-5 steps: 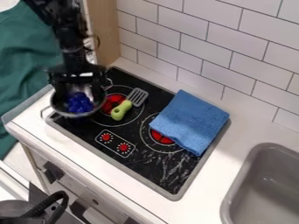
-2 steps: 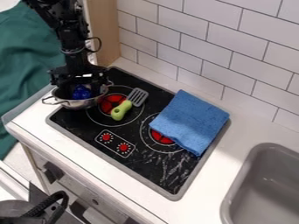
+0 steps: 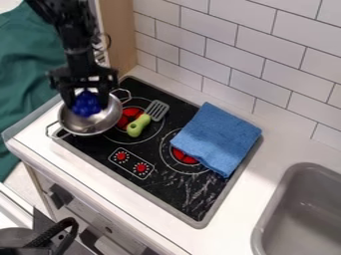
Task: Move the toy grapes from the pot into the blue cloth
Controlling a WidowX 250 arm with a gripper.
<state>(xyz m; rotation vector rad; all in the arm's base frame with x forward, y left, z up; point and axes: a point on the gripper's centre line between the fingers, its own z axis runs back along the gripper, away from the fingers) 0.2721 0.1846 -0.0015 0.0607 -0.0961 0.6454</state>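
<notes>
At the upper left, my gripper (image 3: 85, 101) hangs over the metal pot (image 3: 97, 122), its fingers around the dark blue toy grapes (image 3: 86, 104). The gripper is shut on them, and they sit at the pot's upper left, overlapping its bowl. Whether they still touch the pot's inside is hard to tell. The pot is level, with its inner bottom showing, at the left corner of the stove. Right of the stove's centre, the blue cloth (image 3: 216, 138) lies folded across the burner and the back edge.
A spatula with a green handle (image 3: 138, 125) lies on the stovetop (image 3: 174, 182) between pot and cloth. A grey sink (image 3: 303, 214) is at the lower right. The tiled wall (image 3: 250, 60) runs behind, and a wooden panel (image 3: 118, 35) stands beside the arm.
The grapes, low in the pot at first, are now higher between the gripper's fingers. The pot tilted, then levelled out again. Cloth and spatula have stayed put.
</notes>
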